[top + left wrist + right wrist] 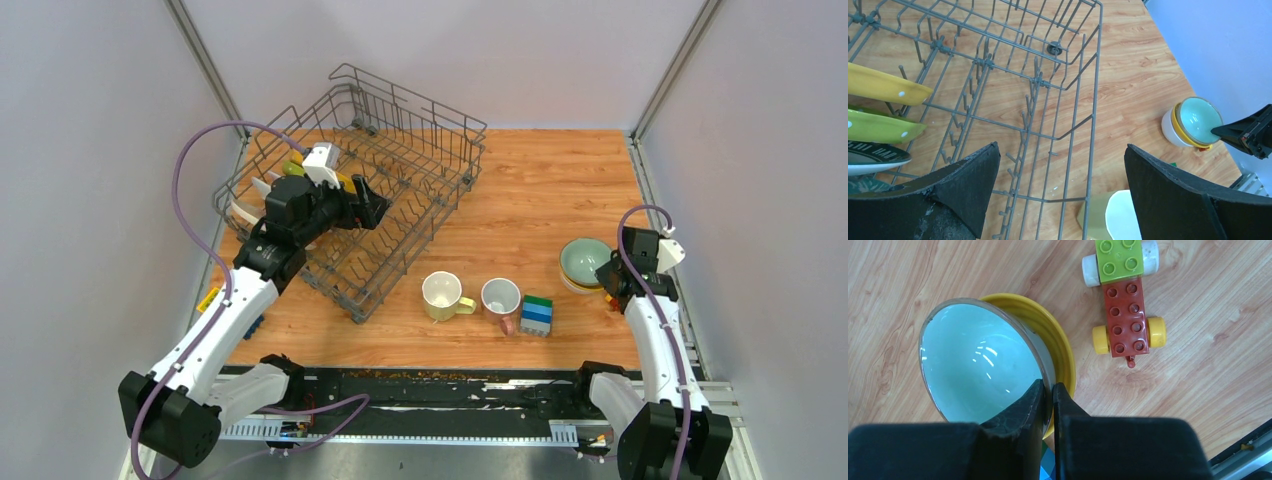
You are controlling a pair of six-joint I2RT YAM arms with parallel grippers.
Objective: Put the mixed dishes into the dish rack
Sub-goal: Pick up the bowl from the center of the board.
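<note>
Nearest the arm bases, a stack of toy blocks (pixel 537 314) is seen on the wooden table (pixel 540 190). The white pink-handled mug (pixel 500 296) is set just beside it on the left, and the pale yellow mug (pixel 440 294) next along. Both mugs are stood upright with mouths up, and neither is touched by an arm.

To the right, the right gripper (pixel 1048 397) is found clamped on the pale green bowl (pixel 973 365), whose rim is pinched between the two fingers, one inside and one outside. This bowl is nested, somewhat tilted, in the yellow-orange bowl (pixel 1063 347) (only a crescent of the latter is shown from the wrist). A small toy car (pixel 1125 305) built of green and red-brown bricks is laid on the table near the bowls, apart from them.

Further back on the left, the left gripper (pixel 1062 155) is held above the dish rack (pixel 1097 75) with its fingers spread wide and nothing between them. The rack is placed at the far left of the table, turned at an angle to the table's edges. At its left end, plates are stood on edge among the tines: a yellow plate (pixel 883 85), a lime-green plate (pixel 878 125) and a dark-patterned plate (pixel 873 160). The rest of the rack's floor is shown as bare wire with wood beneath.
</note>
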